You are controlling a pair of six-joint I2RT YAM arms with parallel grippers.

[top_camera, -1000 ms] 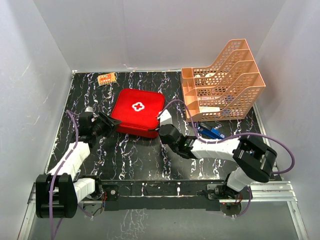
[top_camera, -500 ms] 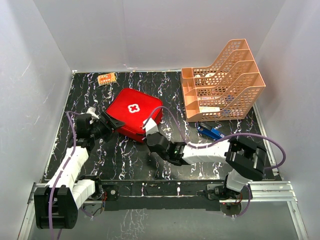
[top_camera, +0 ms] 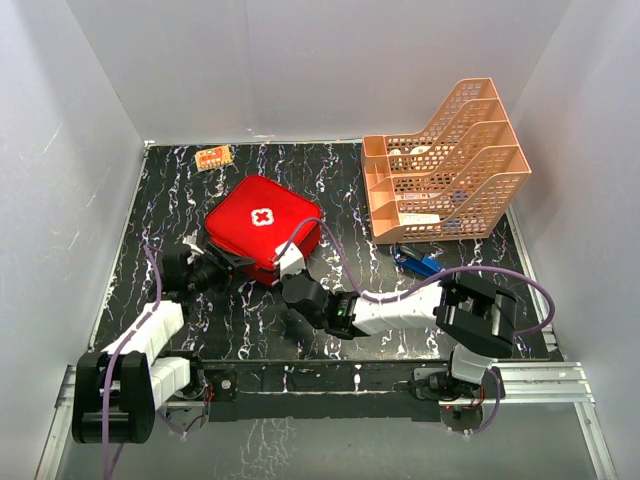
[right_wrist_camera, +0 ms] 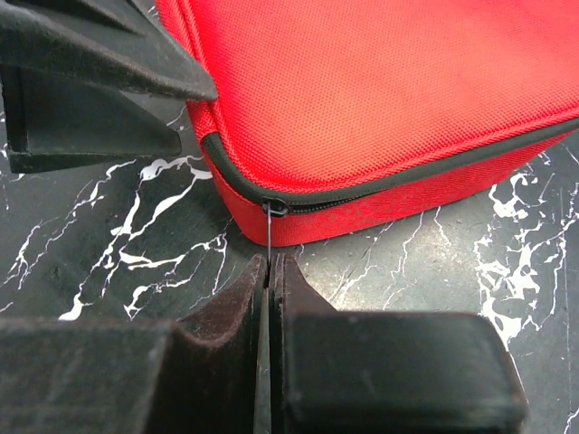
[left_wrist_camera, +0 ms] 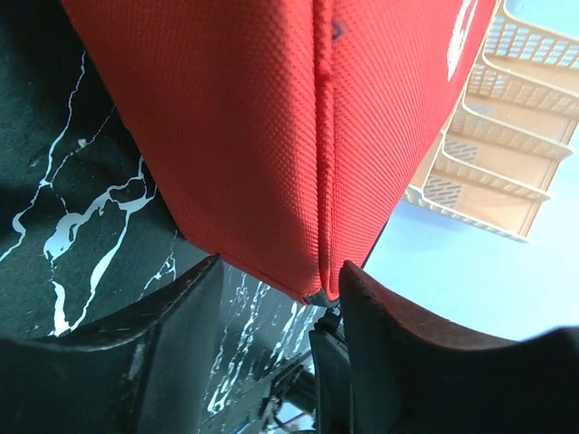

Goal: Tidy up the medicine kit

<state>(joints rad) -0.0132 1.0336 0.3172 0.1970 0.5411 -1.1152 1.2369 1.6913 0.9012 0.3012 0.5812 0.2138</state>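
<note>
The red medicine kit (top_camera: 262, 226) with a white cross lies closed on the black marbled table (top_camera: 180, 200), turned at an angle. My right gripper (top_camera: 291, 266) is at its near corner, shut on the thin metal zipper pull (right_wrist_camera: 271, 233) that hangs from the slider. My left gripper (top_camera: 230, 260) is open at the kit's near-left side. In the left wrist view the kit's (left_wrist_camera: 271, 136) corner reaches between the two fingers. It touches the right one and stands apart from the left one. The left fingers (right_wrist_camera: 99, 54) show in the right wrist view beside the kit (right_wrist_camera: 380, 99).
An orange plastic tiered tray (top_camera: 445, 165) stands at the back right and also shows as the orange tray (left_wrist_camera: 507, 136) in the left wrist view. A blue object (top_camera: 425, 264) lies in front of it. A small orange packet (top_camera: 213, 157) lies at the back left. White walls enclose the table.
The kit has slid and turned to the left. My right gripper moved left with the zipper pull. The left gripper drew back toward the near edge, now at the kit's near-left side.
</note>
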